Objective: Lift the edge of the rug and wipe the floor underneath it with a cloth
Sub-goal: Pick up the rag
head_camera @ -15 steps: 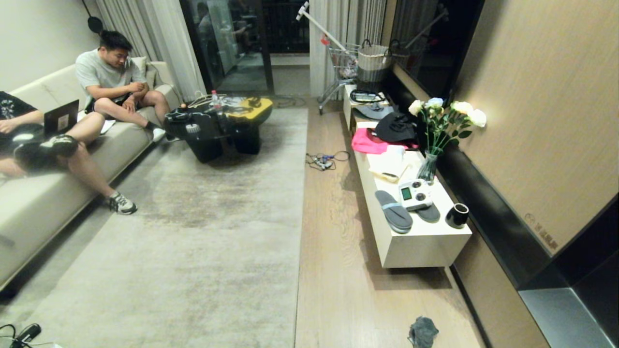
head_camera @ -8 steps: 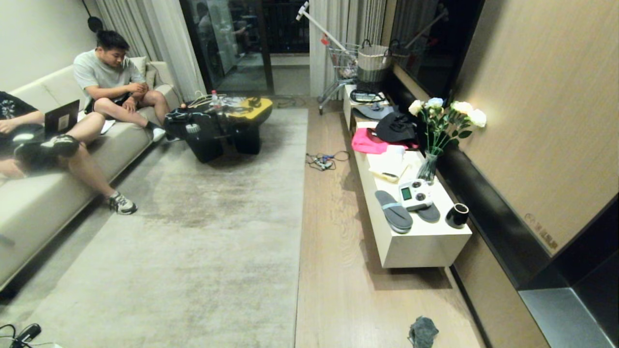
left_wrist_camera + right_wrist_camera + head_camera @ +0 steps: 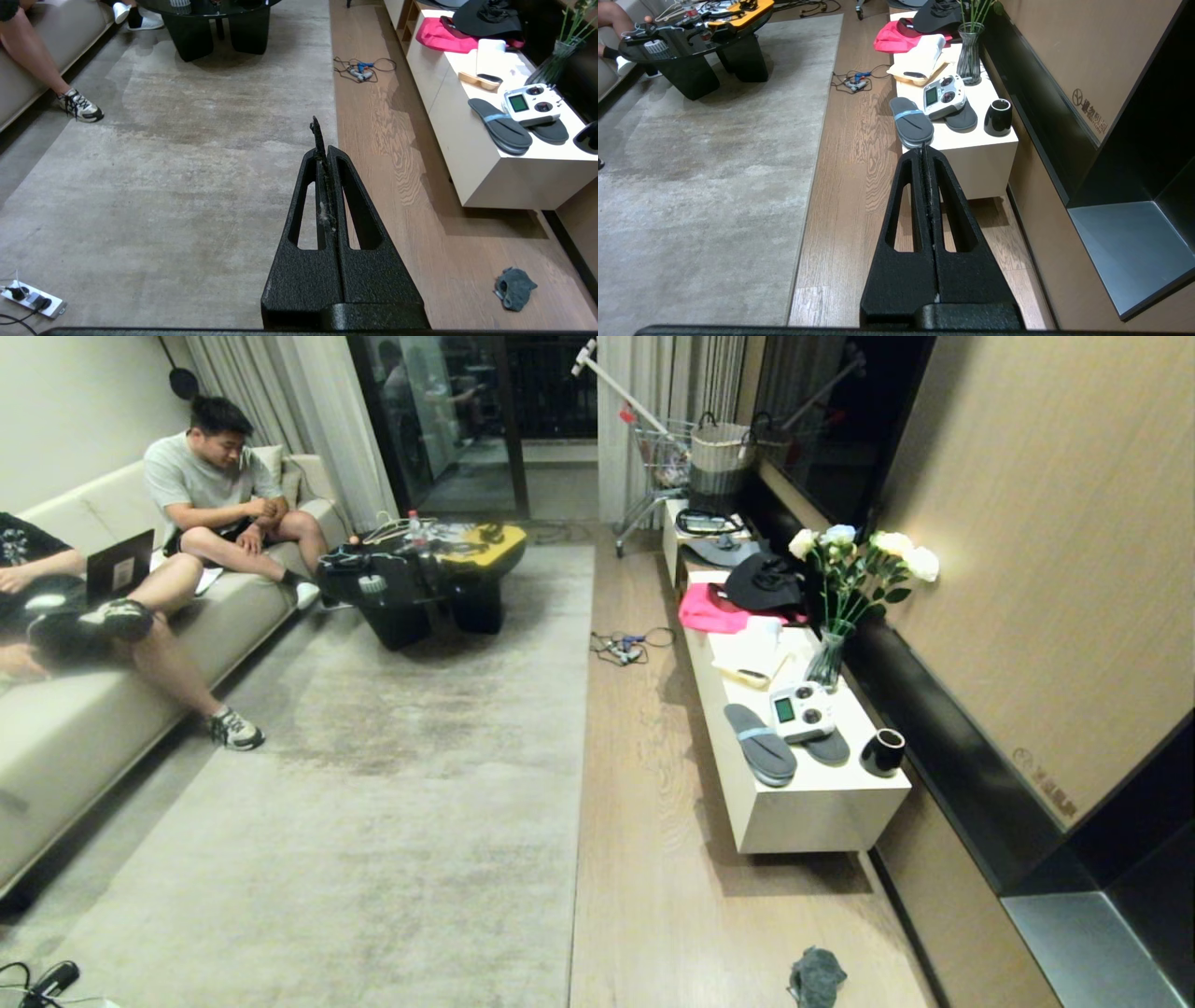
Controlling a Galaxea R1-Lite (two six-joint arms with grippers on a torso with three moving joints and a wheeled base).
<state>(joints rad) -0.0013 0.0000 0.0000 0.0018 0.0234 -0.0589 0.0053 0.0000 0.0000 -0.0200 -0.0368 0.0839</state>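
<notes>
Closest to me, the cloth (image 3: 816, 976) sits crumpled on the floor (image 3: 653, 859), a small dark grey rag with paler edging, soft and lumpy against the glossy wood-grain planks. My left gripper (image 3: 325, 140) has its black, textured fingers pressed tight together, holding nothing, up over the rug edge (image 3: 577, 784); the cloth lies well apart from them, off toward the wall side. My right gripper (image 3: 927, 156) is the same, fingers closed flat and empty, hanging above the bare planks in front of the white bench (image 3: 822, 812). The rug edge runs straight away from me, pale grey-beige mottled short pile lying flat on the planks. On the bench: grey slippers (image 3: 761, 743), a white remote controller (image 3: 803, 711), a black cup (image 3: 883, 752). Further off, a cable tangle (image 3: 624, 646), then pink fabric (image 3: 709, 609).
</notes>
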